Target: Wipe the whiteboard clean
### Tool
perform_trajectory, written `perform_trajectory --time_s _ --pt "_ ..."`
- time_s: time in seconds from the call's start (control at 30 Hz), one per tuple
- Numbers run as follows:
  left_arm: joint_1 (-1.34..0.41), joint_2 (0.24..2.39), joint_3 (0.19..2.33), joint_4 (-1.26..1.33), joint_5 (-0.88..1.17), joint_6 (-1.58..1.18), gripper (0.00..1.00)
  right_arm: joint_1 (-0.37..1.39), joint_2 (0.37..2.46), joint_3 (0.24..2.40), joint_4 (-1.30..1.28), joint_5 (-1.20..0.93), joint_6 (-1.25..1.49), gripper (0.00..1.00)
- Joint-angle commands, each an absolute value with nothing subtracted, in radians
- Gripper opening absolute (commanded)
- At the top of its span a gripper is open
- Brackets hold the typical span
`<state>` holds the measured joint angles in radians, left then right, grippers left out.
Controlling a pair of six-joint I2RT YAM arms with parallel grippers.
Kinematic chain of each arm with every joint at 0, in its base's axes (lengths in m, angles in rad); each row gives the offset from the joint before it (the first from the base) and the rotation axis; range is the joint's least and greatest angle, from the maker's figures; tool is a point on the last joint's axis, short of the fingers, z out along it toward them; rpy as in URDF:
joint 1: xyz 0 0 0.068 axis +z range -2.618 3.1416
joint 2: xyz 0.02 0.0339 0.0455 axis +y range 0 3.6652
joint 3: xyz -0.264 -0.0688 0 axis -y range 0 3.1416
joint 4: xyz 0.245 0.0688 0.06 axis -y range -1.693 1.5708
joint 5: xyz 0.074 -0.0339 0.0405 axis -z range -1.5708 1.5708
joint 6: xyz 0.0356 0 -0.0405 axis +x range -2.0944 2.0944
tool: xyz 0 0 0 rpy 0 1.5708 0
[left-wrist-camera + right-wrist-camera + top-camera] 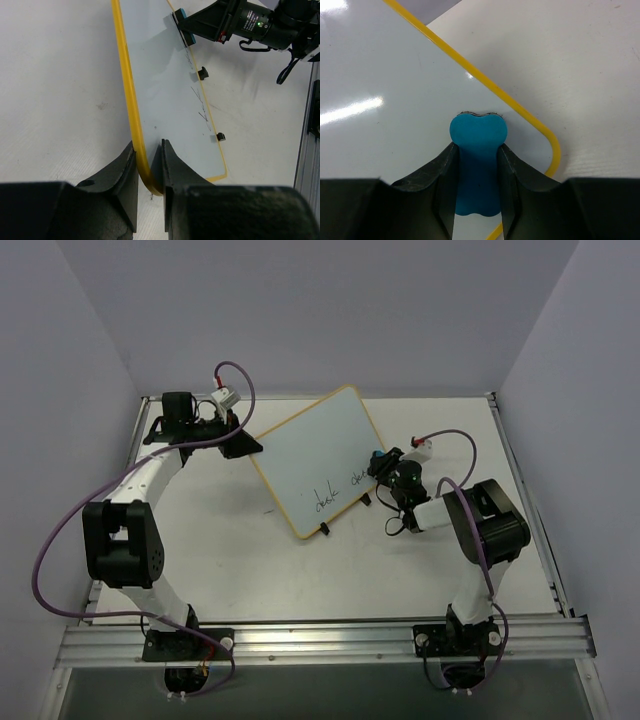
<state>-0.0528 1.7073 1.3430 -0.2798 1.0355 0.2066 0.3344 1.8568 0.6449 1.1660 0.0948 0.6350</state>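
R gripper (476,148) clamps blue eraser (479,131) against whiteboard (315,455); L gripper (148,148) pinches its yellow-framed corner.

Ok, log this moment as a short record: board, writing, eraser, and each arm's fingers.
board: small white whiteboard with yellow frame, on the white table, held at one corner
writing: black handwriting near the lower edge, not yet wiped
eraser: blue bone-shaped eraser, against the board face near a rounded corner
left fingers: shut on the board's frame
right fingers: shut on the eraser
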Motion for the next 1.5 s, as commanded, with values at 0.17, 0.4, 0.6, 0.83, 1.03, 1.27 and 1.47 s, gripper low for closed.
perform_trajectory --time_s 0.17,0.4,0.6,0.83,1.03,1.27,1.47 --pt "-0.086 1.657 1.353 -0.186 1.115 0.364 0.02 0.522 1.847 0.601 0.963 0.159 0.666 0.00" --pt "-0.090 1.649 1.347 -0.190 1.108 0.365 0.02 0.701 1.845 0.696 0.971 0.311 0.752 0.00" --pt "-0.091 1.646 1.345 -0.187 1.109 0.367 0.02 0.667 1.881 0.740 0.910 0.316 0.723 0.00" --pt "-0.092 1.654 1.351 -0.187 1.112 0.365 0.02 0.496 1.878 0.545 0.999 0.273 0.700 0.00" --pt "-0.092 1.657 1.350 -0.184 1.111 0.362 0.02 0.474 1.888 0.465 1.063 0.256 0.706 0.00" --pt "-0.092 1.652 1.347 -0.186 1.106 0.364 0.02 0.587 1.841 0.595 0.988 0.262 0.684 0.00" --pt "-0.094 1.655 1.338 -0.180 1.100 0.362 0.02 0.710 1.822 0.771 0.876 0.350 0.618 0.00"
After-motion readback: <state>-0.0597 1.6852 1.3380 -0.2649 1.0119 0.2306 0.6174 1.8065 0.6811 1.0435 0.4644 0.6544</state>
